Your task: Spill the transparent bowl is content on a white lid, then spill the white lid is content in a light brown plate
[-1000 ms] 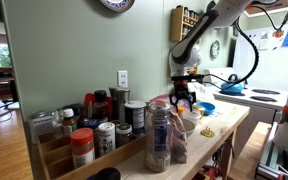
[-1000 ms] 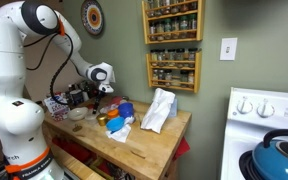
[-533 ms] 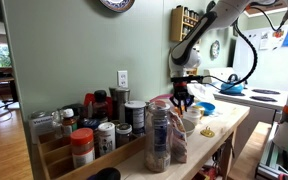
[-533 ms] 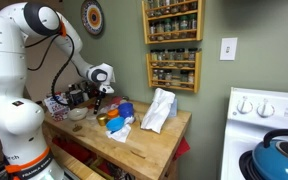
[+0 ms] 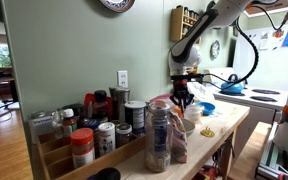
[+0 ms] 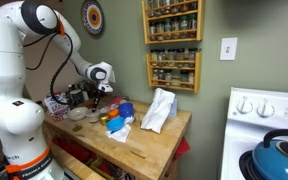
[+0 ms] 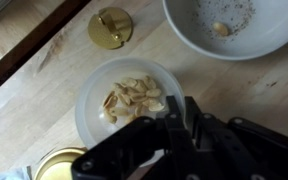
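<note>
In the wrist view a white lid (image 7: 124,100) lies on the wooden counter with pale nut pieces (image 7: 132,96) heaped in it. My gripper (image 7: 180,102) stands at the lid's right rim, its two dark fingers (image 7: 170,108) drawn close together with the rim between them. The bowl (image 7: 234,22) sits just beyond, at the top right, holding only crumbs and one scrap. A light brown rounded edge, seemingly the plate (image 7: 56,165), shows at the bottom left, mostly cut off. In both exterior views the gripper (image 5: 184,100) (image 6: 96,100) hangs low over the counter.
A small gold disc (image 7: 111,27) lies left of the bowl. Jars and bottles (image 5: 104,125) crowd a rack along the wall. A tall jar (image 5: 159,135), a blue dish (image 5: 205,108) and a white bag (image 6: 159,110) stand on the counter.
The fingers have closed from wide apart to nearly together on the lid's rim. The arm has stayed in place.
</note>
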{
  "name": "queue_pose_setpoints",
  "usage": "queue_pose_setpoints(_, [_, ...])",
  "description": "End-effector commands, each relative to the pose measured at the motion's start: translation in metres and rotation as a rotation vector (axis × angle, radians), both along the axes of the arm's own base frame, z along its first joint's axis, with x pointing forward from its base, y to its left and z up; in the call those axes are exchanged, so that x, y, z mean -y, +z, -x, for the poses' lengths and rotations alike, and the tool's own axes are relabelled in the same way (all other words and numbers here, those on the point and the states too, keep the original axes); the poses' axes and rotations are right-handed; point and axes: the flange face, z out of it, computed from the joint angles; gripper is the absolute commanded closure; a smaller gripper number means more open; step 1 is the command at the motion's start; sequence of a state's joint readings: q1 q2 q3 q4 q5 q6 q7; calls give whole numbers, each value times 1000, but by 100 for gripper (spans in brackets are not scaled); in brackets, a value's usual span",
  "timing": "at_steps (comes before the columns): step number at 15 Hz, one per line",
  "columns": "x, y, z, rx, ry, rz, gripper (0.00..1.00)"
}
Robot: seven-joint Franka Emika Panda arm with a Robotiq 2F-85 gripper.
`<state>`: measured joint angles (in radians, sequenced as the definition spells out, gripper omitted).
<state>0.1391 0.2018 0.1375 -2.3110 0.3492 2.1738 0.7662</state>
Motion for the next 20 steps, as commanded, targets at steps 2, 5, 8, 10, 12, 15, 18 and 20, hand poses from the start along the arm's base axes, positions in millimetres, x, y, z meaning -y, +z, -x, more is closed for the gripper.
queue_pose_setpoints(2, [-24,42,13,36,139,-62,97])
queue_pose_setpoints(5, [-46,71,6,136,295,-104,97])
queue_pose_setpoints(8, [-65,94,-15,253,423,-150,97])
queue_pose_setpoints(10, [-74,105,-30,331,497,-191,97])
queue_pose_setpoints(12, [-82,112,-44,414,571,-227,97])
queue_pose_setpoints(15, [-77,117,-41,397,553,-202,88])
queue_pose_setpoints(18, [-78,115,-43,399,567,-208,97])
queue_pose_setpoints(20, [-74,105,-50,448,621,-253,97])
